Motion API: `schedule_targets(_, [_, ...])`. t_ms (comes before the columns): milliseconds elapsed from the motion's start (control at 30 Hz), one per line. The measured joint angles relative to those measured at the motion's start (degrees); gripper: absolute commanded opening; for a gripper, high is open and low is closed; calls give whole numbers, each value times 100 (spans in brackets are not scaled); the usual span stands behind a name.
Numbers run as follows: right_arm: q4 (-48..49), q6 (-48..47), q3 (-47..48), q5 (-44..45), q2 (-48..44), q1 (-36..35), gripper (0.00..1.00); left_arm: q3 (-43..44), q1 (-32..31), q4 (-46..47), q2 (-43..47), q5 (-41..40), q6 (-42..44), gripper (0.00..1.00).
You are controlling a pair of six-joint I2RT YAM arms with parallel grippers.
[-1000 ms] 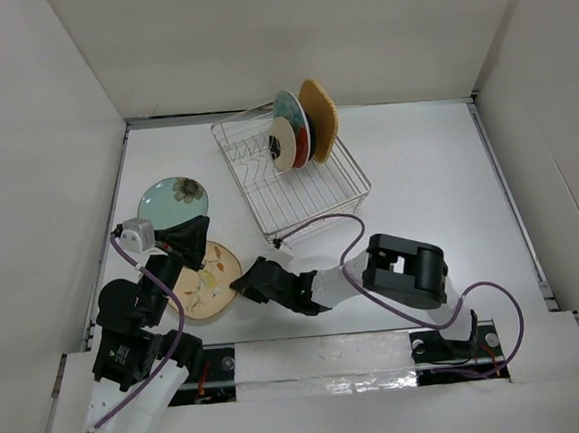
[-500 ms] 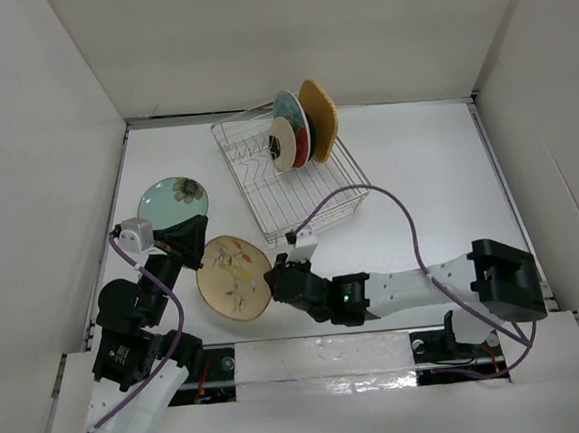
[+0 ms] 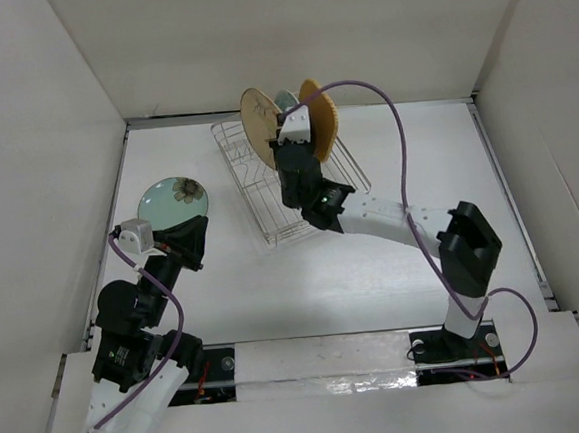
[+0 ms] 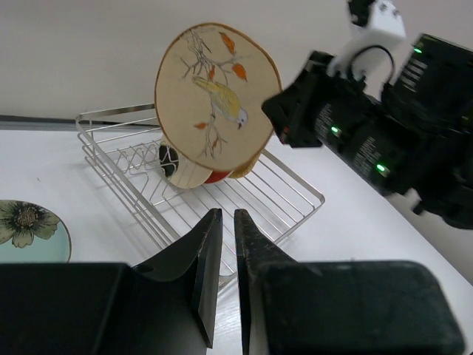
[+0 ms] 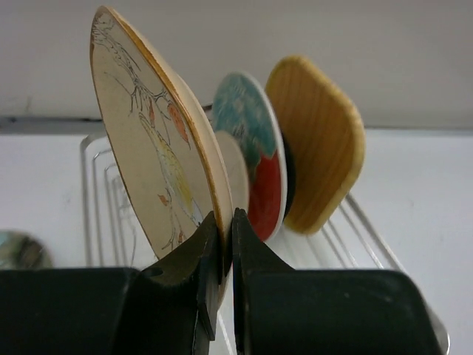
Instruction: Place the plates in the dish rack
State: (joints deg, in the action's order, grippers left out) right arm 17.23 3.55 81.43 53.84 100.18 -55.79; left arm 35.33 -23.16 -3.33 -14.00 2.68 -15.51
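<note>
Right tool grips beige round floral plate upright at silver wire rack's eleven o'clock; left tool seemingly closed.

White table boxed by plain white walls at back, left, right sides.
</note>
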Motion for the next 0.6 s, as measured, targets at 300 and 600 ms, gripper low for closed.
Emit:
schedule_targets(300, [409,-1788,1838,153,1827,595,0,0,0,2,-7,17,0,11])
schedule_targets(600, [59,-1945,2623,-2,2522,741,0,0,0,2,-63,31,0,11])
